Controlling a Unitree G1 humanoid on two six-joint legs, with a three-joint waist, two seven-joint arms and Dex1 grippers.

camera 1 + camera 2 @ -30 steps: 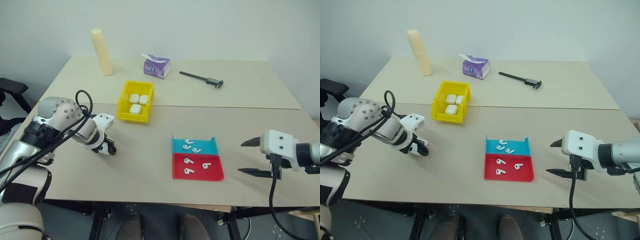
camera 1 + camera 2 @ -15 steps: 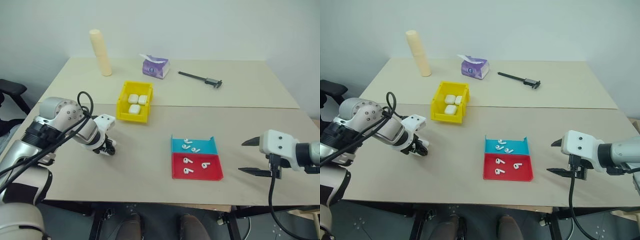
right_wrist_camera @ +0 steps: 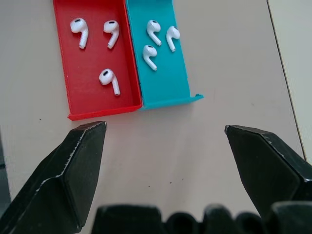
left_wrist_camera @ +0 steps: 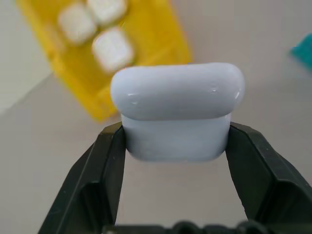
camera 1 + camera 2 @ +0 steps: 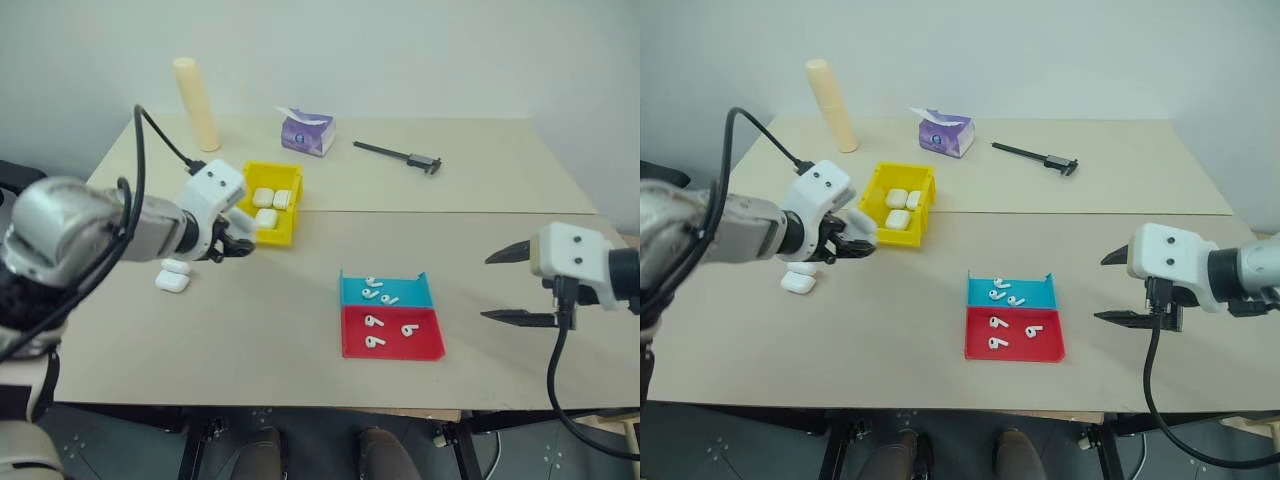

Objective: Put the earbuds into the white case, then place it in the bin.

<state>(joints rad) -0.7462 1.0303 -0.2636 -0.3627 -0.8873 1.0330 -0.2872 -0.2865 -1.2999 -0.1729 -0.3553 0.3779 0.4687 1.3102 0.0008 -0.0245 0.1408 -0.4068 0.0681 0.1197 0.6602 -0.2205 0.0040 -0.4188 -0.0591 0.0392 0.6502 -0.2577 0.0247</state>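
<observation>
Nearest, six earbuds lie in the teal-and-red tray, beside the wide-spread right gripper. Left gripper clamps one white case; another case lies below. Farther, three cases fill the yellow bin.

Laboratory test bench: two plain beige rectangular tables pushed together against a bare white wall, a black metal vernier caliper lying on top.
</observation>
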